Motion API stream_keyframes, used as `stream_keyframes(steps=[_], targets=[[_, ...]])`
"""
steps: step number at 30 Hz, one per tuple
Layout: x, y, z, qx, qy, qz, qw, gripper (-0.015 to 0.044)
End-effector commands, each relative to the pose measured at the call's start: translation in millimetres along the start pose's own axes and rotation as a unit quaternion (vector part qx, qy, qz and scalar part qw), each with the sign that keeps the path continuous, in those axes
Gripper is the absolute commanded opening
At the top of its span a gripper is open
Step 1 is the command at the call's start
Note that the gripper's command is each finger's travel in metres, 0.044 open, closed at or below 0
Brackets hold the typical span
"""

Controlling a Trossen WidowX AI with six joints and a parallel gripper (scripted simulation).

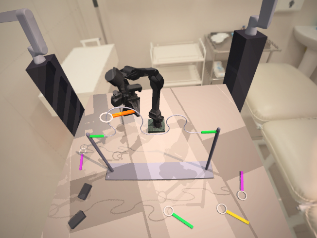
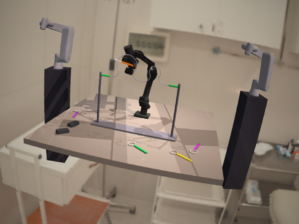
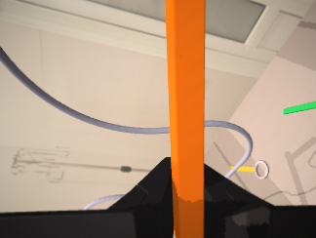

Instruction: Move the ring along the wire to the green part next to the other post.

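Observation:
The ring [image 1: 99,117] [image 2: 115,59] is around the thin grey wire [image 1: 153,134] [image 2: 141,80] [image 3: 141,131], on the left side of the tall left arch. Its orange handle [image 1: 122,113] [image 2: 127,63] [image 3: 187,98] points right, across the arch's inside in the top and exterior views. My gripper [image 1: 135,112] [image 2: 132,65] [image 3: 179,165] is shut on the handle's far end, behind the arch. Whether ring or handle touches the grey wire cannot be told. The left green part [image 1: 96,136] [image 2: 105,75] is below left of the ring; the right green part [image 1: 208,131] [image 2: 173,85] is at the other post.
The left post [image 1: 99,152] [image 2: 98,97] and right post [image 1: 212,149] [image 2: 175,110] stand on a grey base [image 1: 128,175]. Loose rings with magenta, green [image 1: 182,220] and yellow [image 1: 237,216] handles and two dark blocks [image 1: 84,191] [image 1: 77,219] lie on the table.

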State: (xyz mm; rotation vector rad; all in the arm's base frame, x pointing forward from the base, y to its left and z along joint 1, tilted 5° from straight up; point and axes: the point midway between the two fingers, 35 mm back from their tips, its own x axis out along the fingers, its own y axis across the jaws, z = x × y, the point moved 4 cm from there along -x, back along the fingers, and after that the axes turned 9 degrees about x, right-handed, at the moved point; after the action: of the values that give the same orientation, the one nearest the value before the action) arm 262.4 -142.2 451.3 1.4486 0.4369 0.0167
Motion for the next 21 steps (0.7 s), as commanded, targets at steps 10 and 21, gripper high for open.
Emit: stream_keyframes(steps=[10,21], targets=[[1.0,-2.1,0.3,-0.076,-0.016,-0.044,0.996,-0.015],[1.4,-4.6,0.4,-0.139,-0.03,-0.081,0.986,-0.015]])
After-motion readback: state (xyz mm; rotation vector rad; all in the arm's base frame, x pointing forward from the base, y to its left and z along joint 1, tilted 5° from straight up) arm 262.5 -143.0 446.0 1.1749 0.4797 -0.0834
